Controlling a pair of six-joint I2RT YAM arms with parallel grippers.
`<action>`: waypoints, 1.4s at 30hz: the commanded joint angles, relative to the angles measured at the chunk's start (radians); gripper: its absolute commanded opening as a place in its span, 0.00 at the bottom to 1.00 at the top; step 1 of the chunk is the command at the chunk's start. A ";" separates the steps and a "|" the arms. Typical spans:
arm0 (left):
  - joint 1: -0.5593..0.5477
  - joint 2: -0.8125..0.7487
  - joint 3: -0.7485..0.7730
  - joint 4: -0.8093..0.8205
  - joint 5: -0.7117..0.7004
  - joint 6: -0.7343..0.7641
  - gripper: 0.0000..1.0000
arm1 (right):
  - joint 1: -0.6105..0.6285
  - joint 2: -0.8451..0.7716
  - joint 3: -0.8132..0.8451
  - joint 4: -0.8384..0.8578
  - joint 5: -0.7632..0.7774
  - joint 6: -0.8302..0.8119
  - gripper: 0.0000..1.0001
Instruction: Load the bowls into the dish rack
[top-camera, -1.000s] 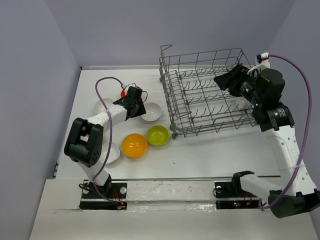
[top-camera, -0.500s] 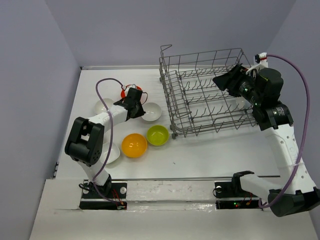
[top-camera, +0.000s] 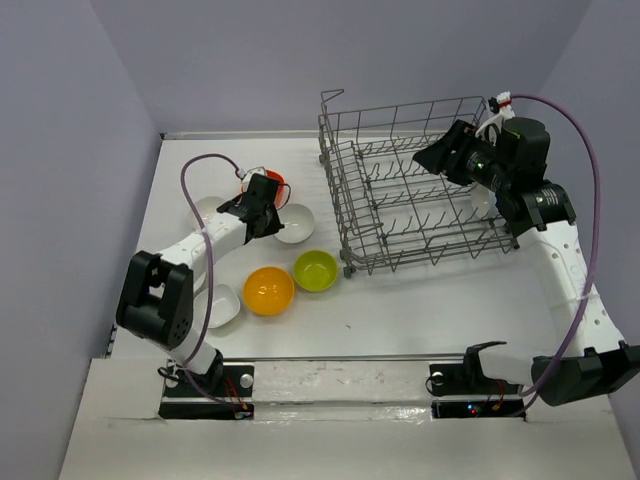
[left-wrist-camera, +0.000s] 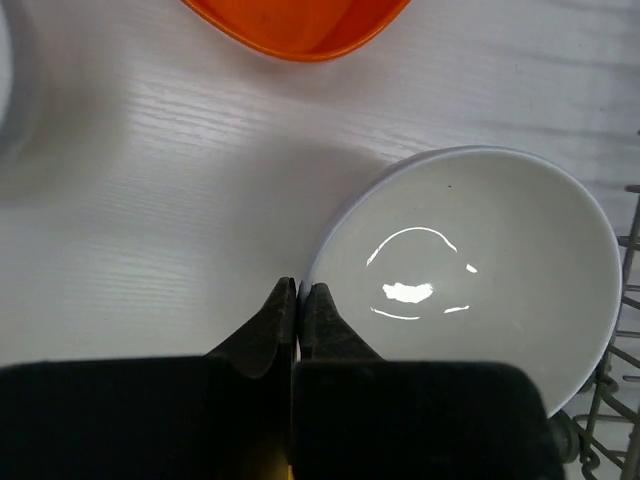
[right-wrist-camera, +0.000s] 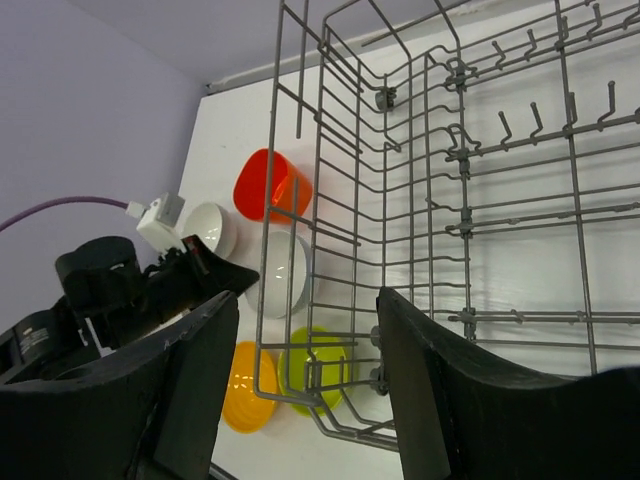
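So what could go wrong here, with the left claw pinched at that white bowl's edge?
The left gripper is shut right at the white bowl's rim. Whether the rim is actually between its fingers is unclear, so the glossy bowl may slip or stay behind.
The red-orange bowl and dish rack sit close; a lifted bowl could knock them.
The right gripper hangs open over the rack, so the arms might crowd there.

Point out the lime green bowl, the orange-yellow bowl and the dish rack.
lime green bowl (top-camera: 315, 270), top view, middle of its hollow.
orange-yellow bowl (top-camera: 268, 290), top view, middle of its hollow.
dish rack (top-camera: 340, 200), top view, left wire wall.
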 joint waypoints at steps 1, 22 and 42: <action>-0.003 -0.182 0.131 -0.047 -0.068 0.028 0.00 | 0.064 0.020 0.123 -0.046 -0.012 -0.037 0.63; -0.006 -0.438 0.377 -0.278 -0.139 0.131 0.00 | 0.740 0.650 0.935 -0.453 0.786 -0.143 0.60; -0.024 -0.493 0.341 -0.268 -0.097 0.131 0.00 | 0.794 0.765 0.965 -0.393 0.890 -0.142 0.59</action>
